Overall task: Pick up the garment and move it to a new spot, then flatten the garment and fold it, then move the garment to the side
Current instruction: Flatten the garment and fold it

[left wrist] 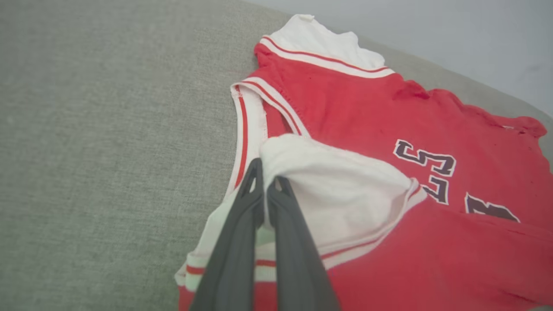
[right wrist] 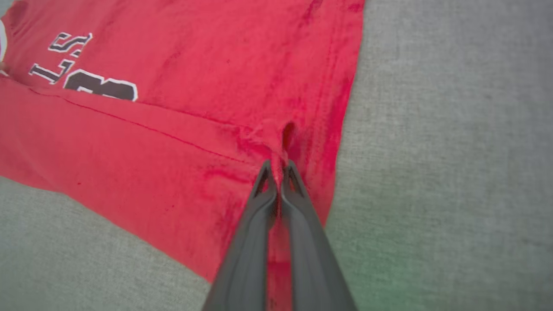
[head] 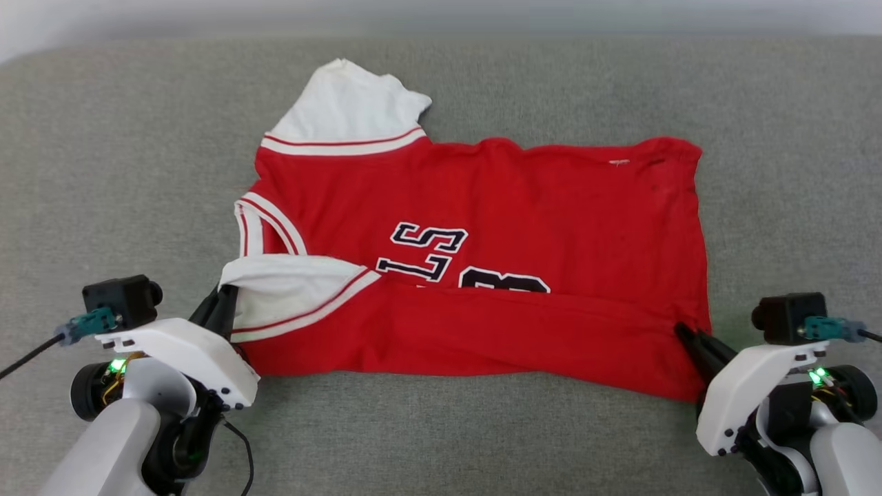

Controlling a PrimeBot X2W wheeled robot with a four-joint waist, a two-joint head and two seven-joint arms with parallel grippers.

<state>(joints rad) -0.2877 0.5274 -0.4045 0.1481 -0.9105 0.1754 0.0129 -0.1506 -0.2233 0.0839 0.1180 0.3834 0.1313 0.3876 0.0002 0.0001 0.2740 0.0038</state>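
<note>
Garment (head: 482, 227): red jersey, white sleeves, striped trim, flat on grey woven surface (head: 103, 172), centre. Legible: black white-outlined "LS"; numeral half-covered by fold (head: 517, 310). Left jaws pinch white sleeve (head: 289, 286), 8 o'clock; right jaws pinch red hem (head: 689, 303), 4 o'clock.

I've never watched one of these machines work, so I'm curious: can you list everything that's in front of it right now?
shirt: one; red with white sleeves, striped trim and black lettering; spread on the cloth surface, its near edge folded over part of the lettering.
cloth surface: one; grey; under the shirt.
wall: one; pale; behind the surface.
left claw: one; dark fingers; shut on the shirt's near white sleeve.
right claw: one; dark fingers; shut on the shirt's red near corner.
</note>
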